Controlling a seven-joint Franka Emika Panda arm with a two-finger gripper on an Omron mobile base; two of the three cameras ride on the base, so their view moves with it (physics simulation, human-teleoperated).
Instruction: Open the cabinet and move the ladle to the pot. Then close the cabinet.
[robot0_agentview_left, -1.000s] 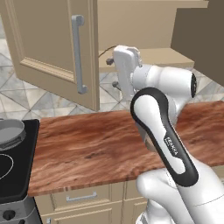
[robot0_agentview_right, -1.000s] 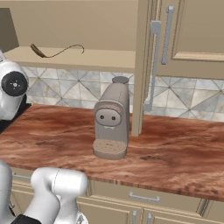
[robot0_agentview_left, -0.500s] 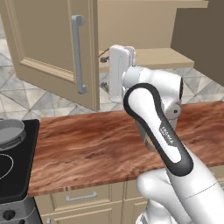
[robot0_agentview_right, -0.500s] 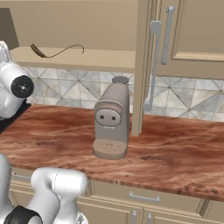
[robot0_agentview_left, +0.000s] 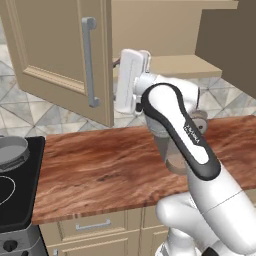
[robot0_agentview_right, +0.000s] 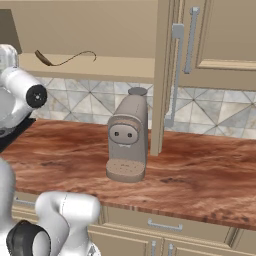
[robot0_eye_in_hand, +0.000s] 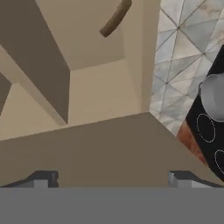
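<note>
Arm has swung left — hand (robot0_eye_in_hand: 112, 177) spread empty, ladle (robot0_eye_in_hand: 115, 18) ahead on shelf.

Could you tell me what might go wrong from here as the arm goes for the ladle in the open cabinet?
1. The ladle is thin and lies flat on the cabinet shelf, so the open tool could close badly on it or push it deeper.
2. The swung-out left door hangs close beside the hand; a wide swing might knock it.
3. The pot sits over on the stovetop, so the carry is long and a weak grip could drop the ladle.
</note>
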